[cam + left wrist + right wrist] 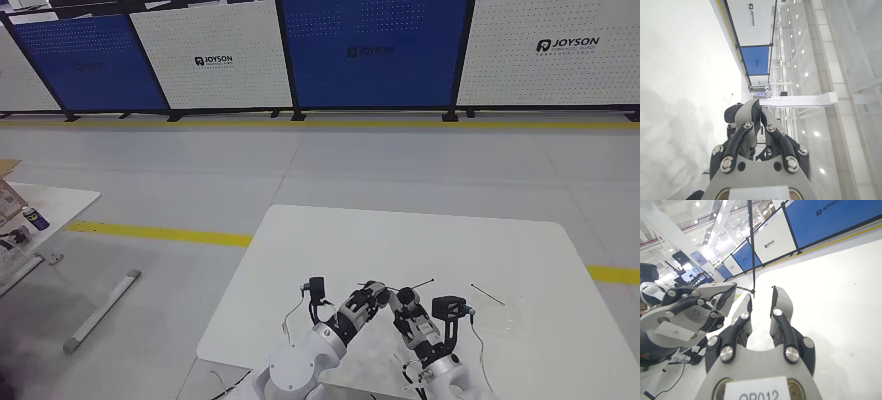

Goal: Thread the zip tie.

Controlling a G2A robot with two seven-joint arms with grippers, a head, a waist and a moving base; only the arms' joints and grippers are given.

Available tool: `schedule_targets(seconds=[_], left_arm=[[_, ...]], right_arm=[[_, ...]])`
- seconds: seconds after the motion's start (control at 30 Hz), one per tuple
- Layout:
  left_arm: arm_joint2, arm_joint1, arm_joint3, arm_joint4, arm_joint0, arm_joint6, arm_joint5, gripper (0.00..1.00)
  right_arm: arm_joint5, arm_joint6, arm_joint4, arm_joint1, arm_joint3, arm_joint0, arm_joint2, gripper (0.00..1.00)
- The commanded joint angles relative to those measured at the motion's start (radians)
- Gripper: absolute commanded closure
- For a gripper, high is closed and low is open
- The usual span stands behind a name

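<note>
Right gripper [761,291] open and empty, just beside the head of the zip tie [752,256], which left gripper [733,287] pinches above the table [829,298]; a second tie's tail is already through the head, so next needs right to grip the tail tip poking out of the head and pull it through.

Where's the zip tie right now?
Right wrist view: the zip tie is pinched in the left gripper, its head just ahead of the open right gripper, over the table.

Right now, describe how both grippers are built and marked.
The left gripper and right gripper match: curved silver-grey metal finger plates, black ribbed pads, black linkage bars on shiny round pins, and a white printed label on each grey base.
</note>
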Motion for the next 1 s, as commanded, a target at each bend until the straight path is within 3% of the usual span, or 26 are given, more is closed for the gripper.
schedule_targets(seconds=[0.0,0.33,0.97], left_arm=[[0.000,0.000,0.000,-0.001,0.000,0.001,0.000,1.00],[0.002,-0.001,0.003,0.007,0.003,-0.002,-0.002,1.00],[0.001,-0.001,0.004,0.023,0.004,-0.006,0.005,1.00]], right_arm=[[-0.001,-0.002,0.003,0.000,0.000,0.000,0.000,0.73],[-0.010,-0.015,0.010,0.001,0.005,-0.003,0.000,0.74],[-0.014,-0.021,0.012,0.004,0.002,-0.006,0.004,0.88]])
